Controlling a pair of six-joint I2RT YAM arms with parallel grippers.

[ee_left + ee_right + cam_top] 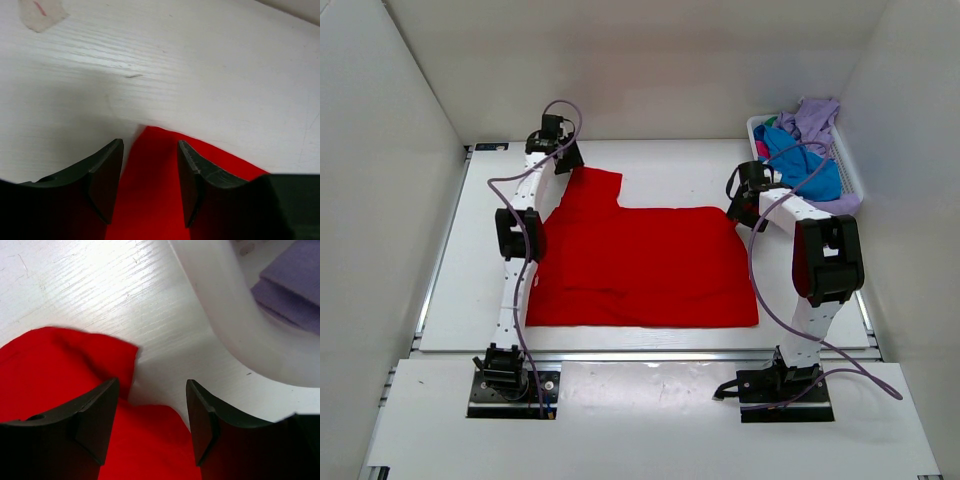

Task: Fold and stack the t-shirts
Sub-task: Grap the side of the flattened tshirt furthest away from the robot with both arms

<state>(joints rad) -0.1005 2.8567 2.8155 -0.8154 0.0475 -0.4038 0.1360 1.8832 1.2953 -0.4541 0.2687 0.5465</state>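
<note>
Laundry on the white worktop (660,170): one red t-shirt (640,265) lies flat, the left end effector (150,150) and right end effector (152,390) at its two far corners, each with jaws spread over the cloth edge. One basket (853,178) at far right holds one blue t-shirt (810,165) and one lavender t-shirt (812,118).

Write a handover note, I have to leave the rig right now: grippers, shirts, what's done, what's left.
Left gripper: open, jaws either side of the far left corner of the red t-shirt, not clamped.
Right gripper: open, low over that shirt's far right corner, beside the basket.
Shirts: red one spread flat on the table; blue t-shirt and lavender t-shirt heaped in the basket.
Done: red shirt laid out.
Left: fold it, then fold and stack the others.
</note>
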